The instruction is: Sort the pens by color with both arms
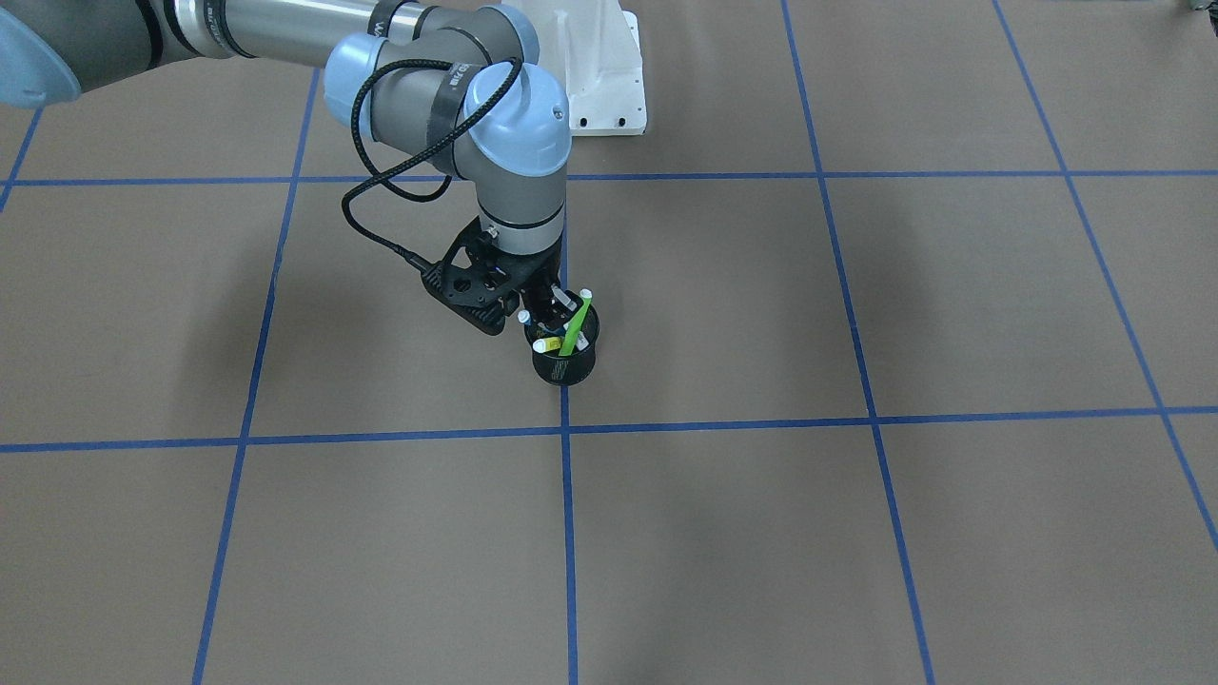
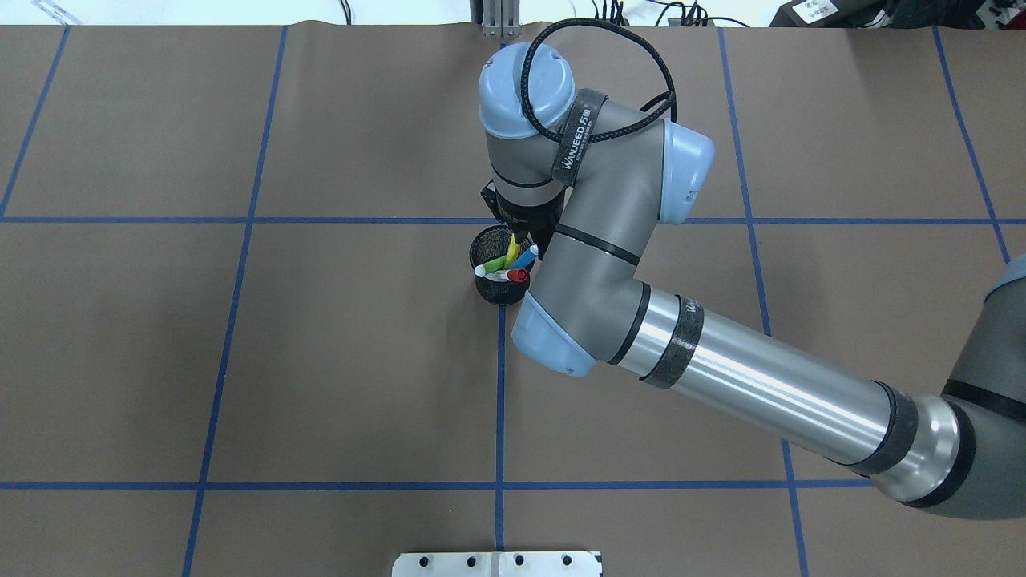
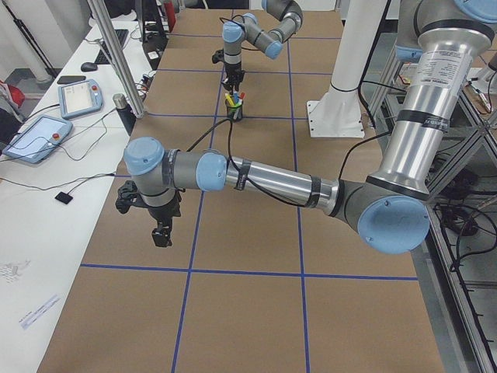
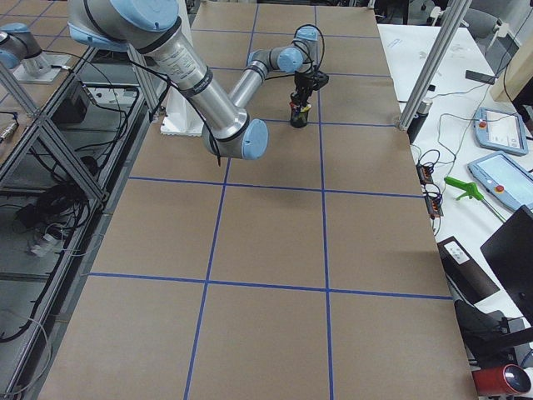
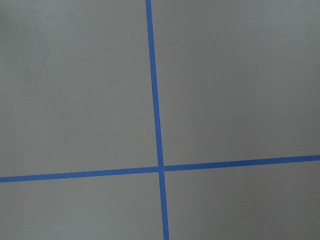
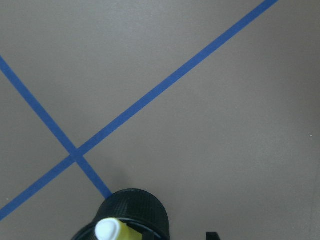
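A black mesh cup (image 2: 490,290) stands on a blue tape line in the middle of the table and holds all the pens. They are the green pen (image 2: 492,264), the yellow pen (image 2: 513,249), the blue pen (image 2: 526,257) and the white pen with a red cap (image 2: 519,275). My right gripper (image 2: 523,236) hangs just above the cup's far rim, by the yellow pen's top. Its jaws look open and hold nothing. In the front view it (image 1: 549,306) sits right over the cup (image 1: 564,366). My left gripper (image 3: 161,233) hangs over bare table far from the cup. It is empty, but I cannot tell whether it is open or closed.
The table is brown paper with a grid of blue tape lines (image 1: 568,533). The robot's white mounting base (image 1: 609,86) stands at the table's near side. The right arm's forearm (image 2: 761,385) stretches across the right half. Desks with tablets (image 3: 35,140) lie beyond the far edge.
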